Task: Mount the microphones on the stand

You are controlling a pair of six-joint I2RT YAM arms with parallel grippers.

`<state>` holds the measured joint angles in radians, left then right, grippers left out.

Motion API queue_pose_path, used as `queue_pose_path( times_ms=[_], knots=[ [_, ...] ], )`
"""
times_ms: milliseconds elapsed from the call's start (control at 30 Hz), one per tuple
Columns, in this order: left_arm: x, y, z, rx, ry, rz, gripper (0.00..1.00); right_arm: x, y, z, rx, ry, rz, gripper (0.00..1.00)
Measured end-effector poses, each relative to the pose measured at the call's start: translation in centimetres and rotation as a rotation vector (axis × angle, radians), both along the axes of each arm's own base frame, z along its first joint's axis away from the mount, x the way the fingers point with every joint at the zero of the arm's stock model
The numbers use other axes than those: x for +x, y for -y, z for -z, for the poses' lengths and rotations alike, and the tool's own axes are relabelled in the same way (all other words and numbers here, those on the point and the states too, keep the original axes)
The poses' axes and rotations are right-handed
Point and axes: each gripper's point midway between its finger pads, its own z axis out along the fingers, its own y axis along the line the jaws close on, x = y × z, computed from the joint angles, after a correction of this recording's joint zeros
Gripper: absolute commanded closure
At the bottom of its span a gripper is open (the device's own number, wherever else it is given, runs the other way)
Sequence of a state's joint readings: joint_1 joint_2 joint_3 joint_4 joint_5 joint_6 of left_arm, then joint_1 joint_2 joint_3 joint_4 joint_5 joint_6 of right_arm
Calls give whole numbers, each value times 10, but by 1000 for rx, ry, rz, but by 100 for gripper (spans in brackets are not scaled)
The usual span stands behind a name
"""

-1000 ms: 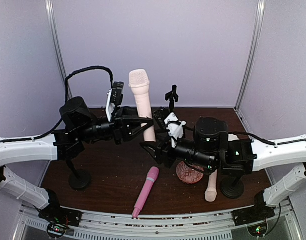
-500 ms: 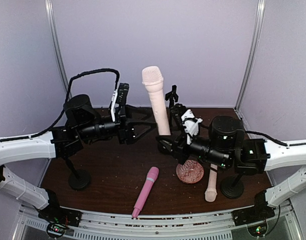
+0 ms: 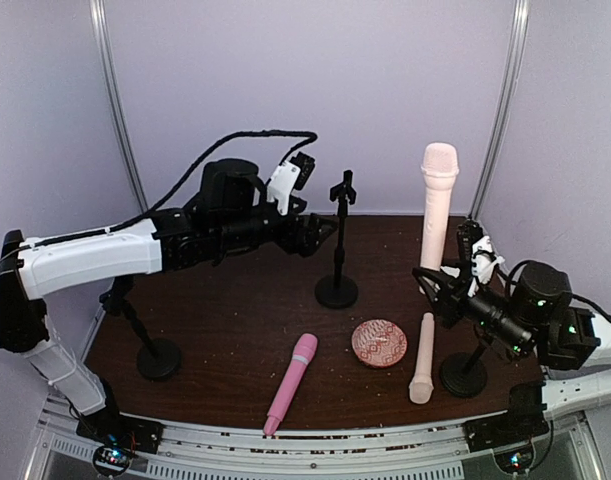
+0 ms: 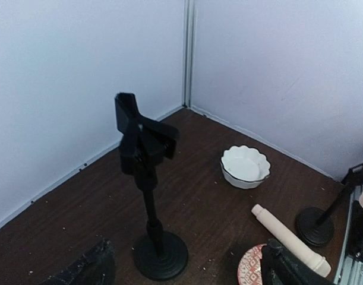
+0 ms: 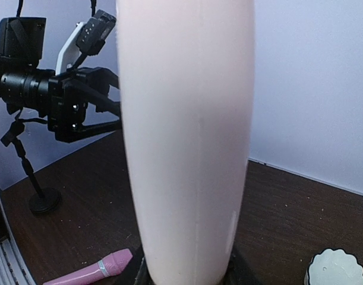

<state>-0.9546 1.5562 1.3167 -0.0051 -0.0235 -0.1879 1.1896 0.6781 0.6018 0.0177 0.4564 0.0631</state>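
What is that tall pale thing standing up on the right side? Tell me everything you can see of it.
It is a pale peach-cream plastic microphone: a slim, smooth, matte tube that widens a little toward a rounded, finely textured head at the top. It stands almost upright, head up, over the right rear of the dark wooden table. The right gripper clamps its lower end between black fingers, and nothing else touches it. Up close, a faint seam runs along the body.
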Motion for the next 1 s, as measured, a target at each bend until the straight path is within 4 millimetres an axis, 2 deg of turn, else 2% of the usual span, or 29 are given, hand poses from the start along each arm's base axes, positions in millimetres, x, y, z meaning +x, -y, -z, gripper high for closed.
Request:
queue_pose_path(
  times_ms=[100,267,433,533,633,833,1000],
  knots=[
    [18,6,-16,0,18,-65,12,1,14,15,-5,-6,40,100],
    [47,22,-43,-19,42,-149,11,6,27,42,-32,-26,88,100],
    [69,43,-51,-21,42,-183,11,7,33,45,-23,-30,100,100],
    [79,54,-43,-4,32,-196,12,6,36,41,0,-27,102,100],
    [89,60,-25,40,15,-223,15,6,37,41,9,-27,103,100],
    [100,62,11,143,-25,-268,33,6,39,45,7,-30,106,100],
    [98,64,15,152,-23,-246,43,6,39,48,8,-34,106,100]
  ],
)
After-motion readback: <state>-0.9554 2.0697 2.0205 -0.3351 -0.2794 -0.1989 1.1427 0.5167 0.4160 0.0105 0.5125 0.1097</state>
